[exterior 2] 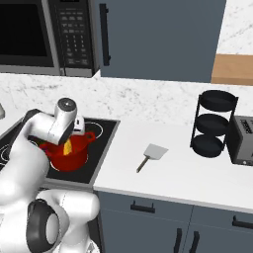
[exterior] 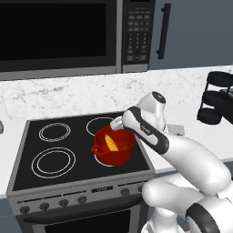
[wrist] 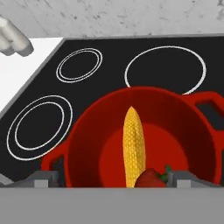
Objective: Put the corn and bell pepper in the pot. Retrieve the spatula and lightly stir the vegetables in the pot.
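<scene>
From the left, the arm hides the far rim of the pot [exterior: 113, 150]; corn [exterior: 110, 143] lies inside. From the right, the spatula [exterior 2: 151, 154] lies alone on open counter [exterior 2: 197, 173]. The hand camera shows fingers [wrist: 43, 179] spread wide, empty, above a half-cut-off red pepper [wrist: 151, 178] touching the corn.

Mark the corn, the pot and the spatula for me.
corn [wrist: 134, 146]: hand view, middle of the cob.
pot [exterior: 117, 157]: left base view, outer red wall.
spatula [exterior 2: 155, 151]: right base view, grey blade, lying on the counter.
</scene>
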{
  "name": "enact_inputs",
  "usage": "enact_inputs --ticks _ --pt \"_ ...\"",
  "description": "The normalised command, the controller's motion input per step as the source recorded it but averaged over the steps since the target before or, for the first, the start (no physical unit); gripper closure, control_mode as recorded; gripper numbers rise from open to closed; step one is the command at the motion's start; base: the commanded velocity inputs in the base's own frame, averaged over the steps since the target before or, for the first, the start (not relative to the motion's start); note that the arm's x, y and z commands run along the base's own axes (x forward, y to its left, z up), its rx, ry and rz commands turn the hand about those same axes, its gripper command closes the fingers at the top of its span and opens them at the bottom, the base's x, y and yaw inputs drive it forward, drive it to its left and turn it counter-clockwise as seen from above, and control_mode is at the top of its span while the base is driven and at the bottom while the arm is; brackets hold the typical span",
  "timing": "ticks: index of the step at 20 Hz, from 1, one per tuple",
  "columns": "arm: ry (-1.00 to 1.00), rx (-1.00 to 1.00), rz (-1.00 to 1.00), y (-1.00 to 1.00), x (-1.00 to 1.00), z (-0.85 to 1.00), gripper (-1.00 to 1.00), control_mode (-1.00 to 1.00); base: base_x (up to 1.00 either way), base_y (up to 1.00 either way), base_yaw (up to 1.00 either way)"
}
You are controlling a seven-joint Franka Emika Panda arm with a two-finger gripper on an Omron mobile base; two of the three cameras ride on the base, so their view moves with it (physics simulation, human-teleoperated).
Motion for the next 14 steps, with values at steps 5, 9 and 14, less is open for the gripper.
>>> enact_inputs --ticks 5,9,14 --pt "-0.03 0.00 -0.11 -0.54 -0.98 0.60 -1.00 -1.00 0.00 0.00 0.00" --pt "0.03 0.05 -0.23 -1.00 -0.79 0.08 -1.00 -1.00 0.00 0.00 0.00" --pt "0.04 0.07 -0.30 -1.00 -0.43 0.00 -1.00 -1.00 0.00 0.00 0.00"
